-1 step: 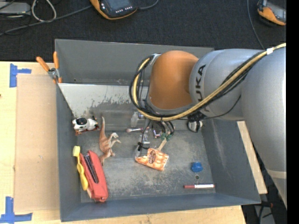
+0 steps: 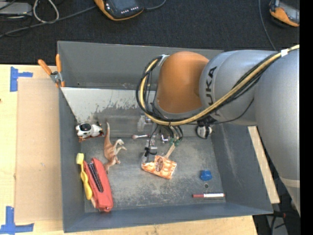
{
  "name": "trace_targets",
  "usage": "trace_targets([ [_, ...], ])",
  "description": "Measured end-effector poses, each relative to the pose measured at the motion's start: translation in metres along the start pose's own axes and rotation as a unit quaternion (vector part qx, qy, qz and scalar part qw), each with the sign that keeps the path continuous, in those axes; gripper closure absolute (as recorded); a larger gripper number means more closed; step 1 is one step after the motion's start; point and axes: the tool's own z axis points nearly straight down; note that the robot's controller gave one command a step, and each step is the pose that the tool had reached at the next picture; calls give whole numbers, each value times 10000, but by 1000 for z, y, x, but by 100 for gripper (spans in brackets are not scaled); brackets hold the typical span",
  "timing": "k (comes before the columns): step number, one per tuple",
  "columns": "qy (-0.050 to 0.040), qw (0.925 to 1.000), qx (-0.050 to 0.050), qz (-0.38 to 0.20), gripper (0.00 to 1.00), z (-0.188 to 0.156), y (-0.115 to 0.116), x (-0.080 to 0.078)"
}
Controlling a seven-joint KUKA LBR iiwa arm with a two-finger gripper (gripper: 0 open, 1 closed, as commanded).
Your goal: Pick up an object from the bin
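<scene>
My gripper [image 2: 150, 150] hangs low in the middle of the bin, under the arm's orange cover. Its tip is just above the upper left corner of a small orange packet [image 2: 159, 167] lying flat on the bin floor; whether they touch is unclear. A thin tan stick [image 2: 170, 150] leans beside the gripper, over the packet's upper edge. To the left stands a tan toy dinosaur [image 2: 112, 152].
A white and black toy animal [image 2: 88, 129] sits by the left wall. A red case with a yellow piece [image 2: 96, 183] lies at front left. A blue cap [image 2: 206, 175] and a white pen [image 2: 209, 195] lie at front right. The arm covers the bin's back right.
</scene>
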Motion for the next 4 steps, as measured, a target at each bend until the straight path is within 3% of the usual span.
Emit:
trace_targets([
  [1,25,9999,-3,112,0,4,-42,42],
  [2,17,10000,-8,-22,0,43,-60,51],
  [3,14,9962,0,870,100,60,-93,38],
  [4,14,9962,-1,874,100,60,-93,38],
])
